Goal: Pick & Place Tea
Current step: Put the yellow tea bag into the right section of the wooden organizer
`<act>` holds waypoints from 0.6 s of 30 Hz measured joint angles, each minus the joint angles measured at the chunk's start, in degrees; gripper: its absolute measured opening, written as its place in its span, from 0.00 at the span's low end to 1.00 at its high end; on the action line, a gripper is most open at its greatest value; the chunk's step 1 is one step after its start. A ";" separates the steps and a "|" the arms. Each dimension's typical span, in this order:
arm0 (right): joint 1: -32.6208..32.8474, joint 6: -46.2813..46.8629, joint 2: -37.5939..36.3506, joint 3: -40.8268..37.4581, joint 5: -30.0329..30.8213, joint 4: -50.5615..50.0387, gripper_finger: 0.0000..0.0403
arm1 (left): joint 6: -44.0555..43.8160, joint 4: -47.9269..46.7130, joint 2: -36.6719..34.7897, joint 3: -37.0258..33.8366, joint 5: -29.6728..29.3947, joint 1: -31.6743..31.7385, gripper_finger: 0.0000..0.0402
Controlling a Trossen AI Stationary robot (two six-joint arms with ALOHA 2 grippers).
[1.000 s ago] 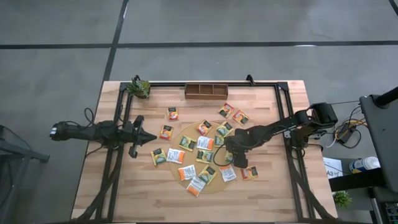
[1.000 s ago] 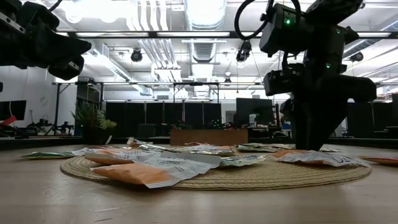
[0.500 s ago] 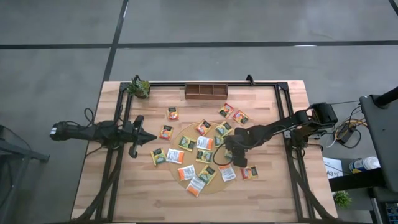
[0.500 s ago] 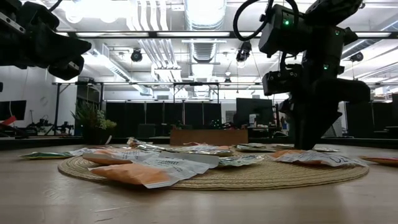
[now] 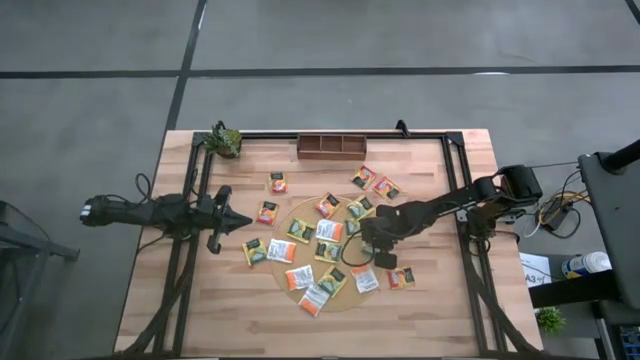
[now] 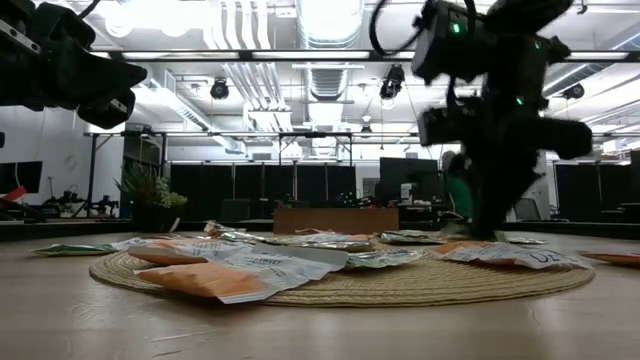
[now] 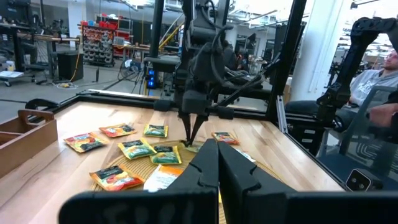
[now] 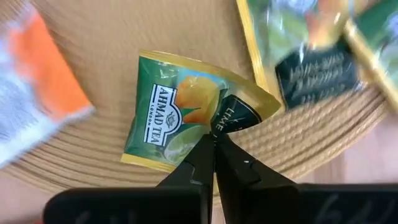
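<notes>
Green and yellow, the tea sachet (image 8: 186, 118) hangs from the tips of the right gripper (image 8: 213, 146), whose two dark fingers are pressed together on its edge; the sachet is bent at that edge and tilted above the woven round mat (image 8: 124, 34). From above, the right gripper (image 5: 371, 243) is over the right part of the mat (image 5: 305, 212), with its arm reaching in from the right side of the wooden table (image 5: 200, 310). Other tea sachets (image 5: 300, 275) lie flat on the mat and around it, some orange, some white with orange, some dark green; a few are on the bare wood near the wooden tray (image 5: 331, 145), which stands at the far edge of the table beside a small plant (image 5: 224, 140). The left gripper (image 5: 232, 220) waits over the left part of the table, apart from the mat, and its fingers (image 7: 205, 163) are closed together on nothing.
</notes>
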 joint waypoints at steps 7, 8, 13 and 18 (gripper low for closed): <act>-0.56 -4.87 -0.88 7.68 7.01 -6.09 0.02 | 0.01 0.00 0.00 0.00 -0.01 0.00 0.00; -0.91 -5.72 -0.96 8.87 7.82 -6.86 0.02 | 0.01 0.00 0.00 0.01 0.00 -0.01 0.00; -3.51 -10.38 -0.85 14.60 12.40 -10.01 0.02 | -0.01 0.00 0.00 -0.01 -0.01 -0.02 0.00; -7.80 -17.51 -0.05 20.86 16.56 -12.82 0.02 | 0.00 0.00 0.00 0.00 0.00 -0.02 0.00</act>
